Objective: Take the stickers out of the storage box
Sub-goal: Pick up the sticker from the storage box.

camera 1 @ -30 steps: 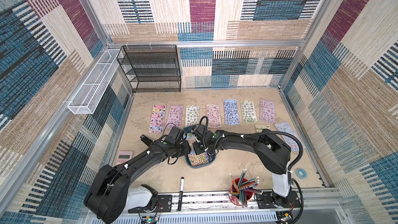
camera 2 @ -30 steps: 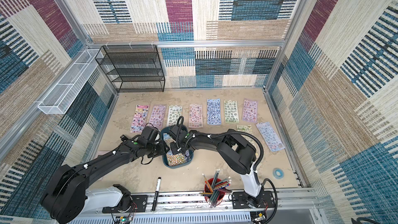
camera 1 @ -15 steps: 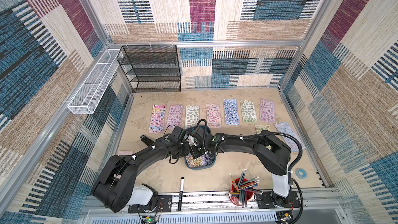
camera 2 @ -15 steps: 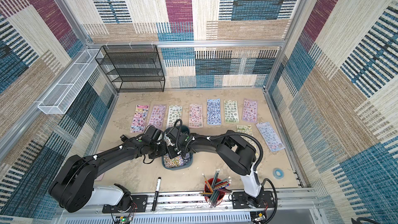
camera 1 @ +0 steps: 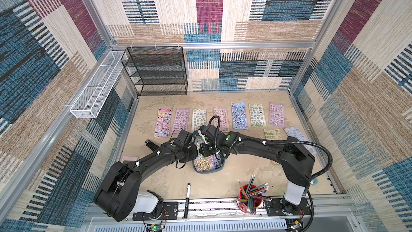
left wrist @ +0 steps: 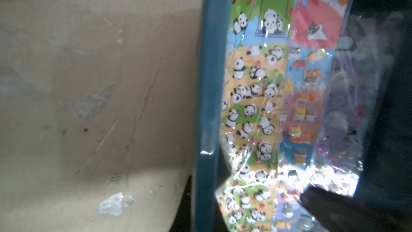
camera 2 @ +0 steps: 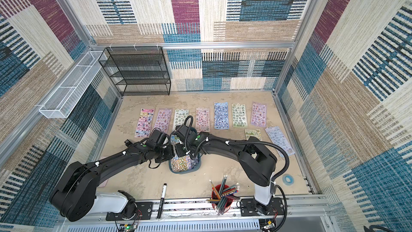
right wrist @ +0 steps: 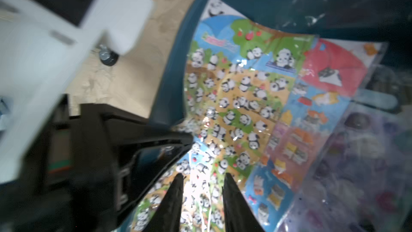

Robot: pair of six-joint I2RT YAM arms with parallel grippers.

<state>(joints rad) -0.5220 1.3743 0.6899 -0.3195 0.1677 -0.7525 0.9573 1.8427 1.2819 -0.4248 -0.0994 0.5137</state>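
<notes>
Seven stickers (camera 1: 239, 116), glossy long rectangles, lie in one row across the back of the bench (camera 1: 169, 179). Two more lie apart on the right, a green sheet (camera 1: 272, 133) and a lilac one (camera 1: 296, 133).

The storage box (camera 1: 208, 171), smooth teal plastic with rounded corners, sits mid-bench and holds at least three overlapping sheets: a panda sheet (right wrist: 234, 99), a cat sheet (right wrist: 312, 108) with a red top, and a blurred lilac sheet (right wrist: 356, 152).

Both arms crowd over the box. The left gripper (right wrist: 187, 138) is closed at the box's rim, pinching the box's wall beside the puckered edge of the panda sheet, which bows upward. The right gripper (right wrist: 202, 188) hangs just above that sheet with its two black fingers (right wrist: 178, 197) apart and nothing between them.

The bench is bare between the box and one black marker (camera 1: 187, 199) and one red cup (camera 1: 247, 199) of pencils at the front edge.
</notes>
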